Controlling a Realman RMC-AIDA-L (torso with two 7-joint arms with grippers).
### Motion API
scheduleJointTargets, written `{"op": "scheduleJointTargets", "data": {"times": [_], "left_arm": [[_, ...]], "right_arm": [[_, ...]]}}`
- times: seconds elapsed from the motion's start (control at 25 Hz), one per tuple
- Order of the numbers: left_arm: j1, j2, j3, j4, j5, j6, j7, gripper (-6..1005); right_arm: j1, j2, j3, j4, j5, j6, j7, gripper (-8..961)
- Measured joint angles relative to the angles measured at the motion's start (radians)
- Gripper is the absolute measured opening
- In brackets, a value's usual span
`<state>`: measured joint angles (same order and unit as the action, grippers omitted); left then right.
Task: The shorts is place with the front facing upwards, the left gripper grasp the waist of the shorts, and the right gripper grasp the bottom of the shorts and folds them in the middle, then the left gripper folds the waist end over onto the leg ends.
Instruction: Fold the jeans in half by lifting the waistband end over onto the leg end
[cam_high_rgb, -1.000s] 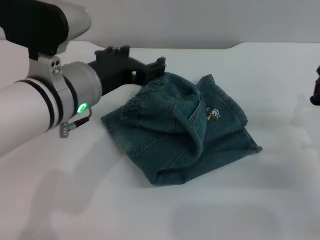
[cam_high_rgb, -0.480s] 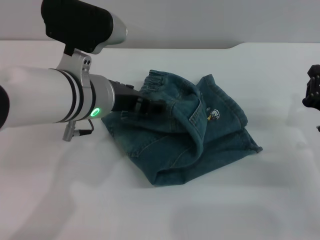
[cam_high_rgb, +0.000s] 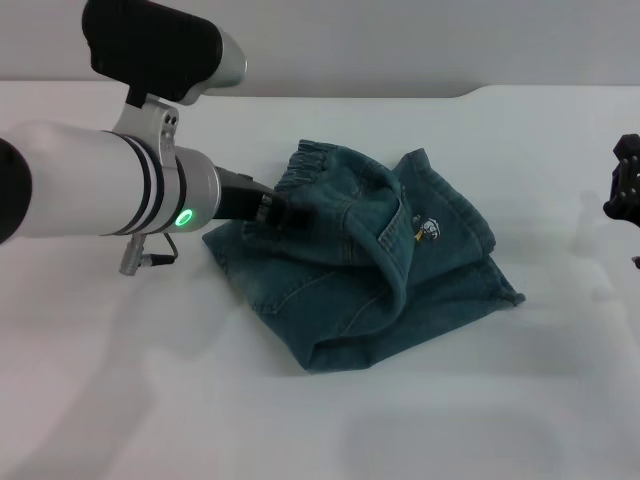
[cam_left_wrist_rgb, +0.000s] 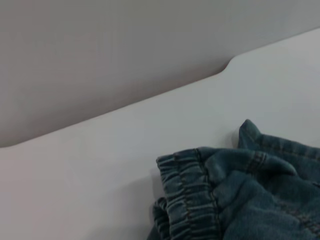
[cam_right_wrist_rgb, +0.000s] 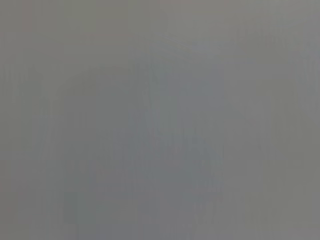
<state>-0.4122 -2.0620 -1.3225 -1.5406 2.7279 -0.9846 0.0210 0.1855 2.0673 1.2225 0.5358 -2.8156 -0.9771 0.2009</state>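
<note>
White tabletop (cam_high_rgb: 480, 420) fills the head view, with a grey wall (cam_high_rgb: 400, 45) behind it and a stepped far edge. On it, a little right of centre, lie the shorts (cam_high_rgb: 370, 270), blue-teal denim already doubled into a rumpled bundle with a small embroidered mark on the upper layer. The waist (cam_high_rgb: 310, 160), a ruched elastic band, stands lifted at the bundle's far left corner; the left wrist view shows that gathered band (cam_left_wrist_rgb: 187, 200) curling up off the table.

The left gripper (cam_high_rgb: 272, 210) reaches in from the left, its black fingers pressed into the denim just below the waist. They are sunk in the folds, but the jaws are not closed on the cloth, only touching it. The right gripper (cam_high_rgb: 625, 190) sits at the right edge, well apart from the shorts; its jaw state cannot be told.

Compared with earlier, the left arm has moved down and slightly rightward; the shorts lie unchanged.
</note>
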Motion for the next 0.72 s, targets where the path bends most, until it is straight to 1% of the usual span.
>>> {"op": "scheduleJointTargets", "data": {"times": [0.16, 0.52, 0.72], "left_arm": [[-0.021, 0.0, 0.0, 0.024, -0.005, -0.019, 0.0, 845], [-0.04, -0.001, 0.0, 0.066, -0.01, -0.028, 0.0, 841], [-0.068, -0.002, 0.001, 0.117, -0.011, -0.025, 0.0, 839]], "right_arm": [[-0.001, 0.002, 0.0, 0.001, 0.0, 0.0, 0.0, -1], [-0.002, 0.004, -0.002, 0.001, 0.0, 0.0, 0.0, -1], [-0.003, 0.004, -0.008, 0.001, -0.001, 0.0, 0.002, -1]]}}
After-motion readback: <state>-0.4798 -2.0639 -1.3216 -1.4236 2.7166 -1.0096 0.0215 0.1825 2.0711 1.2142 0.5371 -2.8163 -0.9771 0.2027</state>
